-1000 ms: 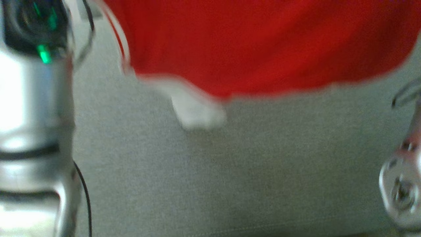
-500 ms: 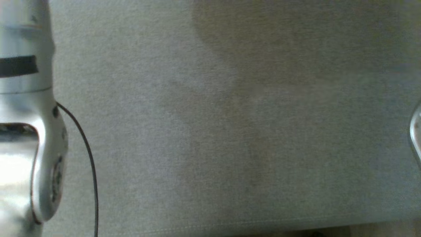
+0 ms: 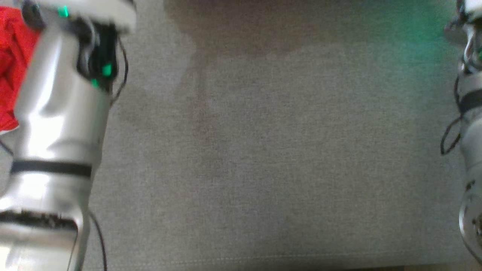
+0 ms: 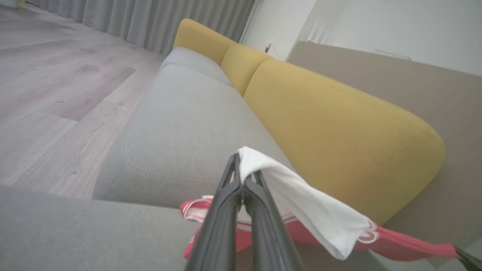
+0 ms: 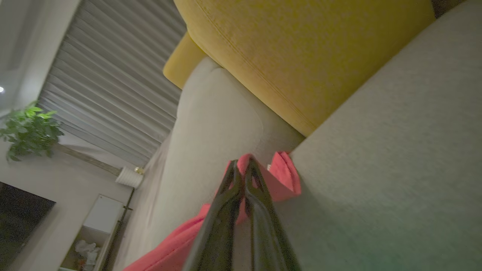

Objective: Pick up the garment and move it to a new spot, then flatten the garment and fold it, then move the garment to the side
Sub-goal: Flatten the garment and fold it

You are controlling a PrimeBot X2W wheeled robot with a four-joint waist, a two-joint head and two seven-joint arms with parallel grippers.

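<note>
Grey sofa (image 3: pixel 263 169), yellow cushions (image 4: pixel 331 124), red garment (image 3: pixel 9 75)

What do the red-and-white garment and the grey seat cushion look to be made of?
The garment looks like soft matte cloth, possibly cotton jersey: it hangs limp and creased. The seat cushion seems grey woven upholstery, matte, with a fine weave and a stitched seam.

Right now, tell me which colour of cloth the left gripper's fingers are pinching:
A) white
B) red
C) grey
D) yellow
A: in the left wrist view the left gripper is shut on a white part of the garment, whose red part hangs below it.
</note>
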